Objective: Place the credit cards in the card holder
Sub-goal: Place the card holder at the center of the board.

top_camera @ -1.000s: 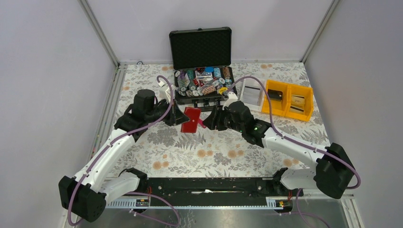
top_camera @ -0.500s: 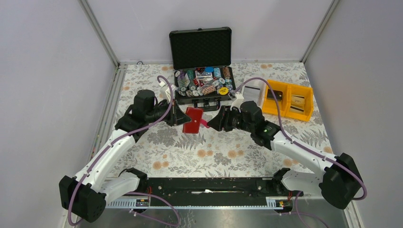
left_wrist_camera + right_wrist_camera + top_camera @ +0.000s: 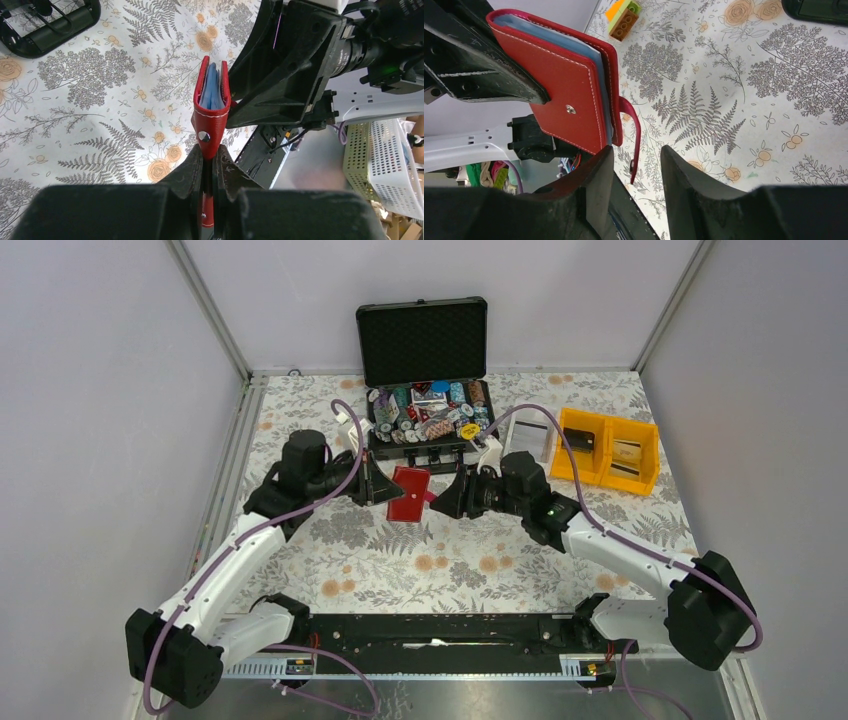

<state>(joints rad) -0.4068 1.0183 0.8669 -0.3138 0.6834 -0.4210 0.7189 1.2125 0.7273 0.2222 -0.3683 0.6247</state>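
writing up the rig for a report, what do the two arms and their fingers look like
The left arm and right arm match: white link shells between bulky black joint housings, a purple cable trailing along each. The fingers are matte black, wedge-shaped. A green light shows near the right wrist.

Floral table (image 3: 400, 560), black case (image 3: 422, 340), yellow bins (image 3: 607, 450)

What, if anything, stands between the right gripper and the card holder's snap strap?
Nothing visible. The right gripper, fingers open, faces the snap strap, which dangles free from the card holder with only tablecloth behind it. The left gripper pinches the holder's other edge, clear of that path.
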